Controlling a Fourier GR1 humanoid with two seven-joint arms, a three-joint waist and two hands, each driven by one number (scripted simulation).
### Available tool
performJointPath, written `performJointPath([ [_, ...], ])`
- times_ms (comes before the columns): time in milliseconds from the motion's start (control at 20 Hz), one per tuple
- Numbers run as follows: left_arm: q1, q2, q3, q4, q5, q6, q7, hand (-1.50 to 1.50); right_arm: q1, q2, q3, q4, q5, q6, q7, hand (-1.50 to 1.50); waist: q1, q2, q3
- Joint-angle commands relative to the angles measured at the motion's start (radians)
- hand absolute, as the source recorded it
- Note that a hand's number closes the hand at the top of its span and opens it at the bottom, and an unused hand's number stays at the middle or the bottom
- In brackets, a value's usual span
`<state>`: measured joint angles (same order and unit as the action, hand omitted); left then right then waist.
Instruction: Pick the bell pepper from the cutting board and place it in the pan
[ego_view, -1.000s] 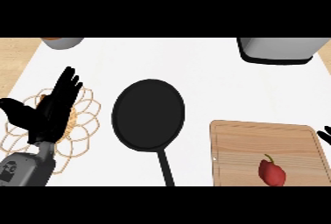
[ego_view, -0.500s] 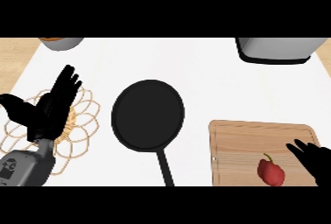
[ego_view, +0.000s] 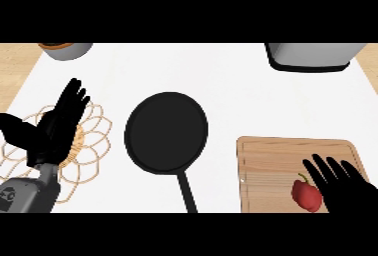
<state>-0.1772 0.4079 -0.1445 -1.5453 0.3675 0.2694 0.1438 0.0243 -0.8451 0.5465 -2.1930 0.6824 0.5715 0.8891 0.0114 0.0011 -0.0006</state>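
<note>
A red bell pepper (ego_view: 306, 194) lies on the wooden cutting board (ego_view: 277, 165) at the lower right. My right hand (ego_view: 341, 183) is open, fingers spread, right beside the pepper on its right and partly over the board. The black pan (ego_view: 166, 131) sits in the middle of the counter, handle pointing toward me. At the left edge my left hand (ego_view: 52, 131) rests open with its fingers up.
A wire trivet (ego_view: 81, 145) lies under my left hand. A grey appliance (ego_view: 310, 55) stands at the back right. A small pot (ego_view: 65, 49) stands at the back left.
My right hand has come in from the right edge and moved left over the board toward the pepper. The left hand, pan and pepper have stayed put.
</note>
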Motion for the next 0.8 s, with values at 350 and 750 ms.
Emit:
performJointPath([
  [350, 0.012, -0.06, 0.028, 0.029, -0.049, -0.013, -0.009, 0.0, -0.046, 0.211, 0.081, 0.165, 0.152, 0.068, 0.066, -1.5, -0.013, -0.001, 0.0],
  [750, 0.045, -0.034, 0.098, -0.002, -0.043, -0.094, 0.005, 0.0, -0.065, 0.239, -0.03, 0.186, 0.197, 0.131, -0.001, -1.5, -0.013, -0.002, 0.0],
])
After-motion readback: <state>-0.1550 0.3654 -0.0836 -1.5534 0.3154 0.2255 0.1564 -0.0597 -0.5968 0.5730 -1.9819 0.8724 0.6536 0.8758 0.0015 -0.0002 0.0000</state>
